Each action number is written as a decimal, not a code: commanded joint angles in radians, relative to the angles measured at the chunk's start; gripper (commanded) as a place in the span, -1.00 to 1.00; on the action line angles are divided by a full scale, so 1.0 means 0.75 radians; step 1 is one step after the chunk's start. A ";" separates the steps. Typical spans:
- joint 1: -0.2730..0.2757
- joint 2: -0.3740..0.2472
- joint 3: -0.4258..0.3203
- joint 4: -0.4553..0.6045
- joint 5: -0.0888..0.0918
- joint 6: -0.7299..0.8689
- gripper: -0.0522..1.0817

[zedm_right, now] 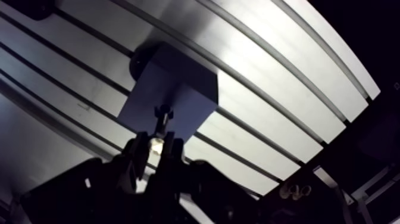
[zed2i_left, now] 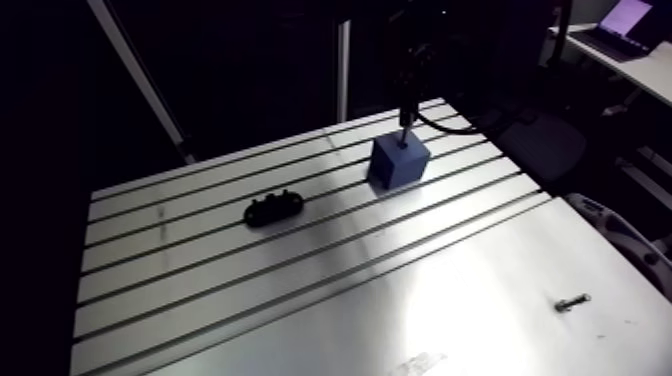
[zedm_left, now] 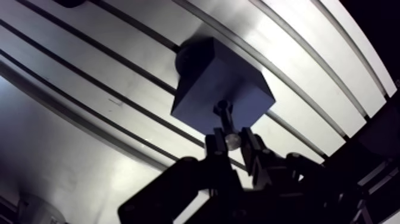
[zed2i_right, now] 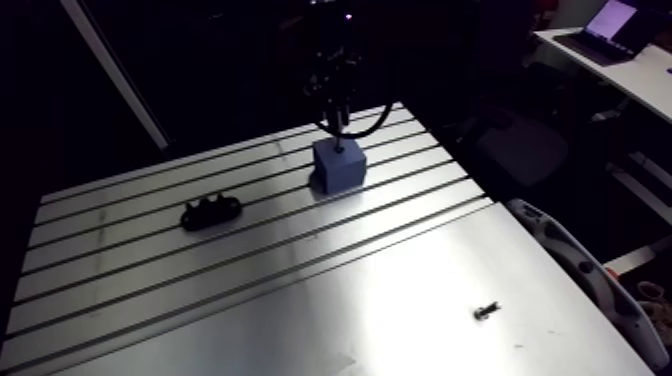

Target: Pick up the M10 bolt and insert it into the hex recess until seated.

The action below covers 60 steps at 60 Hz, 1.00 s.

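Your gripper [zedm_left: 229, 140] is clamping the M10 bolt [zedm_left: 224, 118] between its fingers, holding it upright with the lower end right at the top face of the blue block [zed2i_left: 400, 160]. You're seeing that block sitting on the slotted table [zed2i_left: 300, 290], and a black part [zed2i_left: 273, 208] lying well apart from it.

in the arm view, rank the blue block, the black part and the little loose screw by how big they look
1. blue block, clearly the largest.
2. black part, about as wide as the block but much lower.
3. loose screw, smallest, though it lies nearest the camera.
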 commanded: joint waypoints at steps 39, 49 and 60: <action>0.002 0.019 -0.002 -0.009 0.000 -0.001 0.68; 0.002 0.019 0.000 -0.009 0.000 0.001 0.68; 0.002 0.021 0.000 -0.009 0.000 0.001 0.68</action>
